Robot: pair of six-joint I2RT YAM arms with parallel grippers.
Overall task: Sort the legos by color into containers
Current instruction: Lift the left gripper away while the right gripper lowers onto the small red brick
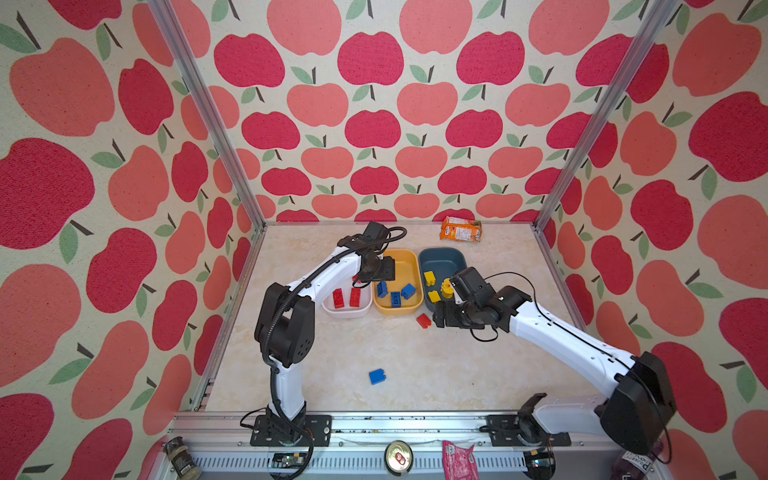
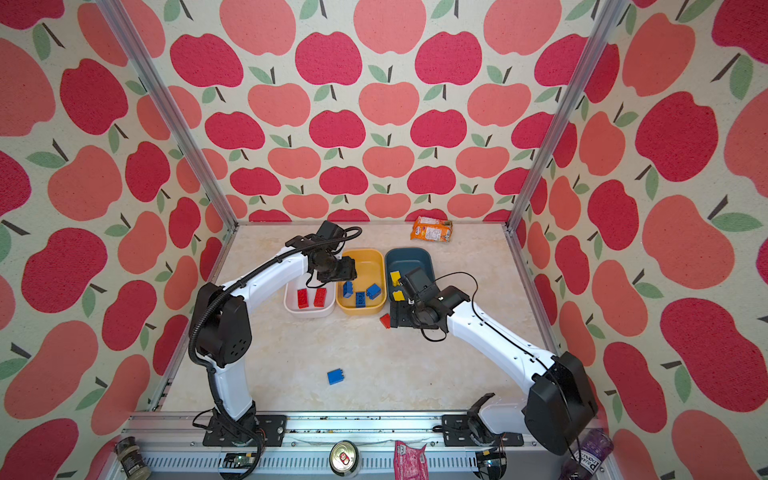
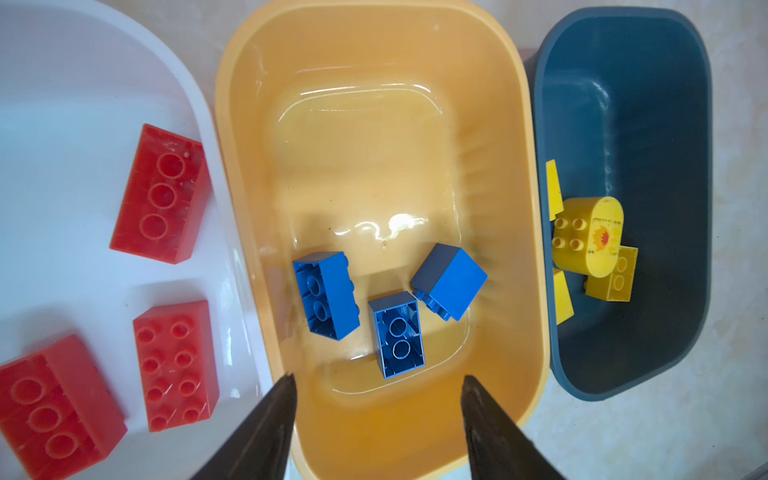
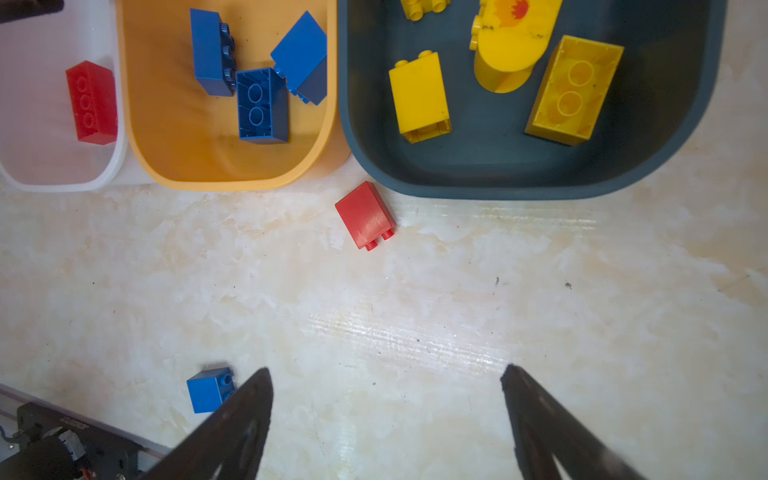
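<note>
Three containers stand side by side. The white tub (image 3: 62,104) holds three red legos (image 3: 162,193). Three blue legos (image 3: 399,332) lie in the yellow tub (image 3: 374,145). Several yellow legos lie in the dark blue-grey tub (image 3: 623,104), one of them rounded with a red dot (image 3: 590,237). My left gripper (image 3: 378,377) hangs open and empty over the yellow tub's near end. One red lego (image 4: 365,214) lies on the table in front of the blue-grey tub (image 4: 498,166). My right gripper (image 4: 385,369) stands open and empty just beside it. A blue lego (image 1: 376,376) lies alone toward the front.
An orange snack packet (image 1: 461,228) lies at the back right by the wall. On the front rail sit a jar (image 1: 180,457), a can (image 1: 398,457), a pink wrapper (image 1: 457,459) and a bottle (image 1: 636,461). Apple-print walls close off three sides.
</note>
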